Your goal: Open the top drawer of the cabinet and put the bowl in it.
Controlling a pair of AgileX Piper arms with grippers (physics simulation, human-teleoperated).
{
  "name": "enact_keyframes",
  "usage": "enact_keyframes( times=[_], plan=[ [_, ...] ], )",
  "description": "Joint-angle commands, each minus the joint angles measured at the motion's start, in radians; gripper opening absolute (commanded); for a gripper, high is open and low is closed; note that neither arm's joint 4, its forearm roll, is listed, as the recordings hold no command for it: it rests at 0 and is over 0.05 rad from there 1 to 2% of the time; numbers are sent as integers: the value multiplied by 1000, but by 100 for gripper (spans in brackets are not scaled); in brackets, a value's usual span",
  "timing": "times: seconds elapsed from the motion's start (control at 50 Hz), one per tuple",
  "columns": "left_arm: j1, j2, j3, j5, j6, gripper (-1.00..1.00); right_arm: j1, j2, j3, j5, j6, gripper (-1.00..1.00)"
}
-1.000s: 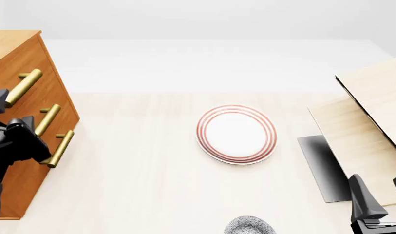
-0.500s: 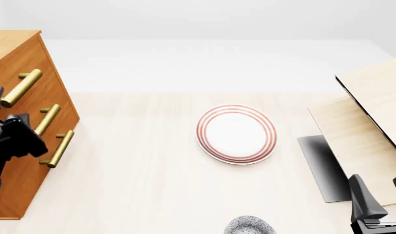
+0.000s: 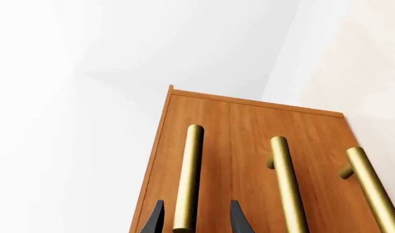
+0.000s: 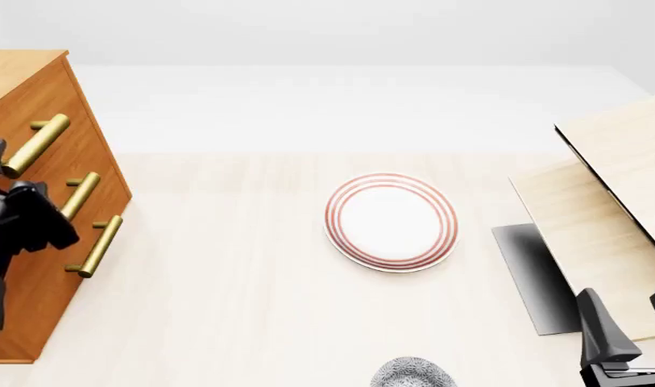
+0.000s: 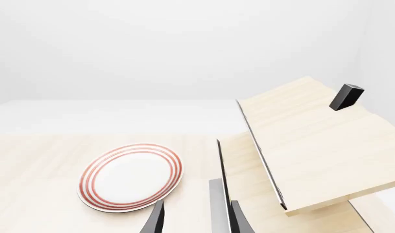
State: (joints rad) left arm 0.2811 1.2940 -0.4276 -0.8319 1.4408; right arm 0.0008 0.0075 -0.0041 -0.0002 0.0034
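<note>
- Bowl [image 4: 413, 373] sits on the desk [image 4: 241, 306] at the near edge, empty as far as visible, untouched.
- Right pincer [image 5: 193, 218] idles near it, fingers apart, holding nothing.
- Left pincer [image 3: 194, 221], fingers apart, straddles the handle [image 3: 187, 177] of the top drawer [image 3: 204, 145], not clamped.
- Risk: gripping near the bar's end could slip during the pull.
- Plate [image 4: 391, 221] is bare; cabinet [image 4: 47, 201] drawers are shut.
</note>
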Motion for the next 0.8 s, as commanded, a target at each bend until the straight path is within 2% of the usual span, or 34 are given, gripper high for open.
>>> enact_keyframes(
  times=[0.02,0.06,0.08,0.64,0.8],
  plan=[
    [8,24,-10,-8,1,100,0,-1,1,0,0,100],
    [7,12,-13,4,-4,100,0,-1,1,0,-1,100],
    [8,10,-9,-5,0,-100,0,-1,1,0,-1,100],
    [-34,-75,37,42,49,-100,0,-1,1,0,-1,100],
    [-70,-82,14,72,53,-100,0,-1,1,0,-1,100]
  ],
)
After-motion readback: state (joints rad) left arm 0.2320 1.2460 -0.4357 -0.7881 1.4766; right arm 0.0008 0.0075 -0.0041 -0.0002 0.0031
